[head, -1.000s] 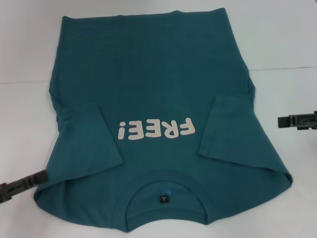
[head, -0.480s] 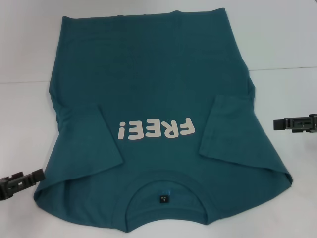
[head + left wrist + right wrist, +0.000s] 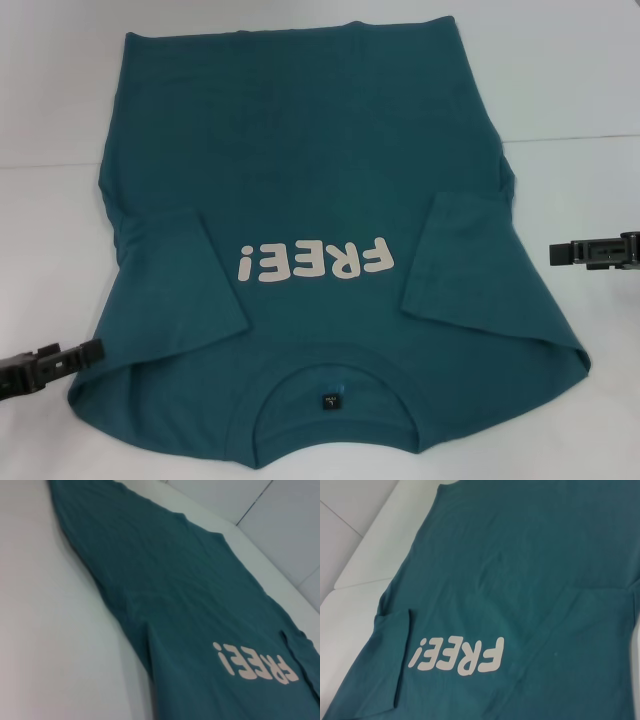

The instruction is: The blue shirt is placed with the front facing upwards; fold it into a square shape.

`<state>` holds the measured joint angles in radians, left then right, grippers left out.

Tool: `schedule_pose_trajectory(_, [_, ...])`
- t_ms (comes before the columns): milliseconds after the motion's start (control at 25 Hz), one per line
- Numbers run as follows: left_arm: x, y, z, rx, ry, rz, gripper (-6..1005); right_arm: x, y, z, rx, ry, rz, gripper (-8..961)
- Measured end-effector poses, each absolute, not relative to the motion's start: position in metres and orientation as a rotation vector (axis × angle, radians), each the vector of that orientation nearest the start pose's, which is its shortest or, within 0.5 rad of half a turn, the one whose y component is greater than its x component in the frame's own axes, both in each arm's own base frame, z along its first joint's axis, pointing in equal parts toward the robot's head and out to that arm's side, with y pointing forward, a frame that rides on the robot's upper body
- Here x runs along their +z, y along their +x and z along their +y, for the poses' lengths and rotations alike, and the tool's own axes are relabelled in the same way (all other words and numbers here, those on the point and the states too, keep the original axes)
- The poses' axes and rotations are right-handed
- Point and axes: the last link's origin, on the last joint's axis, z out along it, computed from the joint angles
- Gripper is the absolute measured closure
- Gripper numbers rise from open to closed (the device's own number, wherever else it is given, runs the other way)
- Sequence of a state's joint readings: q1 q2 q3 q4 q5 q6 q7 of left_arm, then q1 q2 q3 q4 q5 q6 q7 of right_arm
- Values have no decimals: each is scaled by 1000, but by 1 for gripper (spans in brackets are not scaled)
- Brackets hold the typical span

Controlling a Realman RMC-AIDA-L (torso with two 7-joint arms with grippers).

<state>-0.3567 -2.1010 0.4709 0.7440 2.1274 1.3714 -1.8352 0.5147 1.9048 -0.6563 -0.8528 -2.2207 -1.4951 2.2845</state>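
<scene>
The blue shirt (image 3: 320, 170) lies flat and front up on the white table, its collar (image 3: 335, 385) and black tag (image 3: 331, 402) nearest me. White "FREE!" lettering (image 3: 312, 262) reads upside down. Both short sleeves, one (image 3: 175, 285) on the left and one (image 3: 460, 260) on the right, are folded inward over the chest. My left gripper (image 3: 95, 350) hovers just off the shirt's near left shoulder edge. Beside the right side, my right gripper (image 3: 555, 253) stays a little clear of the cloth. The wrist views show the shirt (image 3: 190, 605) (image 3: 530, 570) but no fingers.
The white table (image 3: 570, 80) surrounds the shirt, with a thin seam (image 3: 570, 140) running across it at the far right. The shirt's hem reaches the far end of the view. Bare tabletop lies on both sides of the shirt.
The right gripper has crept a little leftward toward the shirt. The left gripper dipped back and returned close to the shoulder edge. The shirt has not moved.
</scene>
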Motion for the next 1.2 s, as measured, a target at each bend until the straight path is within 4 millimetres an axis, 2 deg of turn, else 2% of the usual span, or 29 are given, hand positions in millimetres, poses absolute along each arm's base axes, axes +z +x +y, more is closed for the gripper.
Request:
schedule_pose_trajectory(240, [27,-359,297,-578,-2141,-1445,121,103,312,357,398,-2222,1553,34])
schedule_pose_trajectory(480, [15,-350,297,-540,-2229,-1445,123,101,311,359,371,-2231,1547,34])
schedule_pose_trajectory(640, [15,-345,295,-562,-2262,-1442,124,101,310,359,371,-2232,1546,34])
schedule_pose_trajectory(920, [29,-353,298,-556,-2186,-1406,123,101,311,360,372,-2226,1547,33])
schedule_pose_trajectory(1200, [19,-356,304,-473,-2181,-1397,123,97,311,361,374,-2231,1556,33])
